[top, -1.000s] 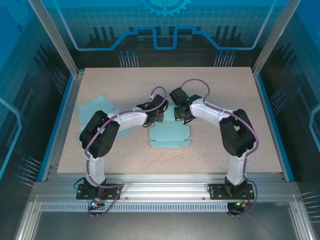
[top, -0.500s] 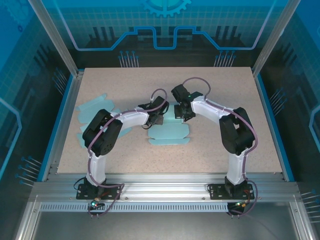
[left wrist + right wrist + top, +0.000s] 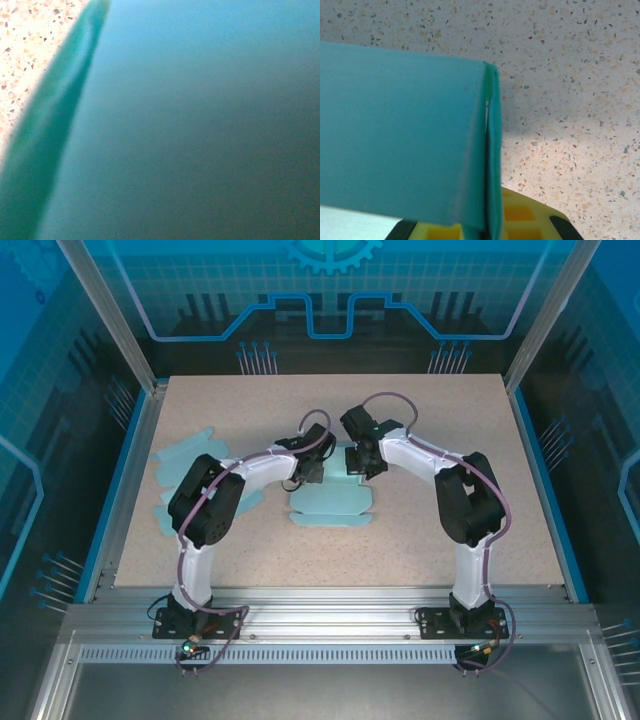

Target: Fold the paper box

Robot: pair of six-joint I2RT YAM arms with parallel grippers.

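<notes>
The table [image 3: 450, 540] is viewed from high above and behind, facing 12 o'clock, with the arm bases [image 3: 195, 618] at 6 o'clock. The paper box [image 3: 330, 505] at centre is shared by all views. It is seen blurred at closest range from the left wrist and sharper from the right.

1. Soft, even light is falling from above in the top view, and the table [image 3: 450, 540] is showing bright and sharp, with only faint shadows lying on it.
2. The blue walls [image 3: 60, 490] around it are sitting much dimmer.
3. In the left wrist view the paper box [image 3: 200, 125] is blurring completely and darkening toward the bottom.
4. In the right wrist view the table's speckles are showing crisp, and a soft shadow is running beside the paper's fold.
</notes>
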